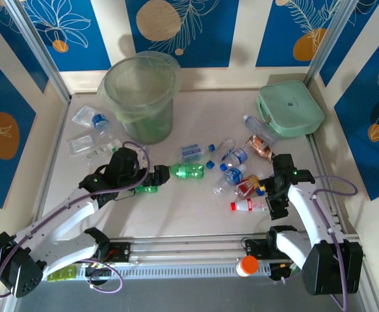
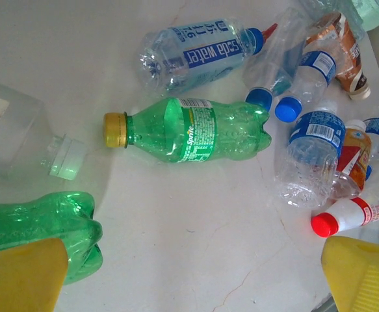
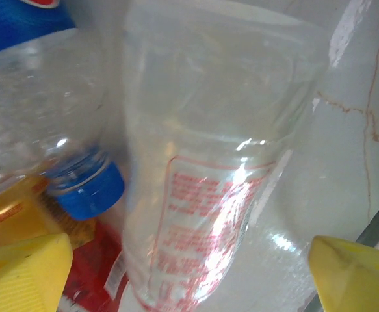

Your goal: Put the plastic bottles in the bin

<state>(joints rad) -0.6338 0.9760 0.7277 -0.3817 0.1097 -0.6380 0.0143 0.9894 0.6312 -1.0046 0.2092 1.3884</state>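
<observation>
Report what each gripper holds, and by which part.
Nothing is held. The left gripper is open beside a green bottle. The right gripper is open astride a clear red-printed bottle, not gripping it.

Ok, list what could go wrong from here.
1. The right gripper is open around a clear red-printed bottle crowded by a blue-capped bottle; closing may snag both or squash the thin plastic.
2. A green bottle lies at one finger of the open left gripper, off-centre; closing may nudge it away.
</observation>
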